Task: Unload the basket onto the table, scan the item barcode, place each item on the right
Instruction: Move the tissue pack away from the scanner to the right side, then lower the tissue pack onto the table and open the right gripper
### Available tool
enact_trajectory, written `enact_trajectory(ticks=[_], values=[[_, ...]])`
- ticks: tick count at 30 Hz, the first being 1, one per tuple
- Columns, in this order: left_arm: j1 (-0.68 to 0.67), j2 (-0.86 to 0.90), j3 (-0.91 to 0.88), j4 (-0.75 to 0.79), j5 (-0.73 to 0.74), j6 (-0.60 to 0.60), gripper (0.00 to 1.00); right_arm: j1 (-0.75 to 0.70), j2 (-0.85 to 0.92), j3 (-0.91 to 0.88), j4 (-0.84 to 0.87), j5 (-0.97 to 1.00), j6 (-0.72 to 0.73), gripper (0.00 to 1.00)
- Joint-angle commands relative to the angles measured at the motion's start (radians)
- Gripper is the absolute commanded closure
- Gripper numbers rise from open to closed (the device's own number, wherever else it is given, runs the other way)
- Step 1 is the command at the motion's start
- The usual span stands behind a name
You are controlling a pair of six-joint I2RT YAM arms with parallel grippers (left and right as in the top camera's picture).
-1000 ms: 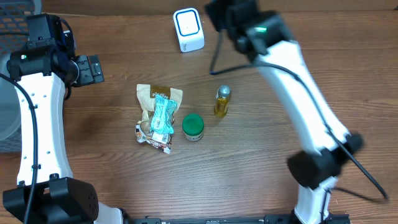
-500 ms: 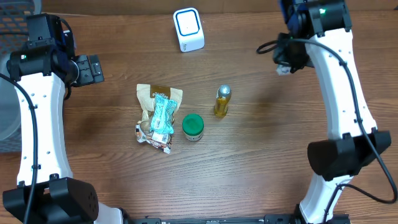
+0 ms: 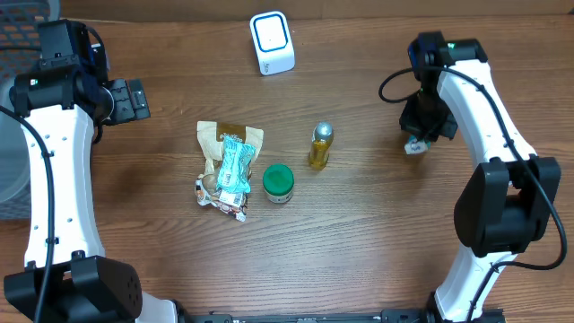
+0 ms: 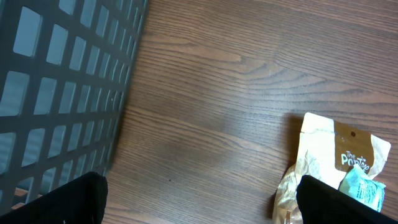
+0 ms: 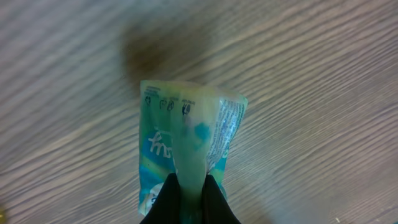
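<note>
One brown wood-grain counter (image 3: 359, 260): white scanner (image 3: 271, 42) at its far edge; left hand (image 3: 134, 99), fingers apart, near the left edge; right hand (image 5: 189, 193) clamped on a teal packet (image 5: 186, 137) toward the right edge.

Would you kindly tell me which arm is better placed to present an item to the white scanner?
Right, I would say. The right gripper is shut on a green packet, so it only has to carry it to the scanner. The left gripper is open and empty, over by the basket.
</note>
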Motion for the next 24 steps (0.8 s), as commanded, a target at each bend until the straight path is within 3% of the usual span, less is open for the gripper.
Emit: enact_trajectory(ticks=[1, 14, 24], values=[[0.003, -0.013, 0.019, 0.001, -0.005, 0.022, 0.01, -0.025, 0.0, -0.05, 0.04, 0.003, 0.008, 0.96], [0.003, -0.013, 0.019, 0.001, -0.005, 0.022, 0.0, -0.068, 0.0, -0.13, 0.2, 0.002, 0.004, 0.89], [0.003, -0.013, 0.019, 0.001, -0.005, 0.022, 0.0, -0.068, 0.001, -0.136, 0.219, 0.002, 0.005, 0.88]])
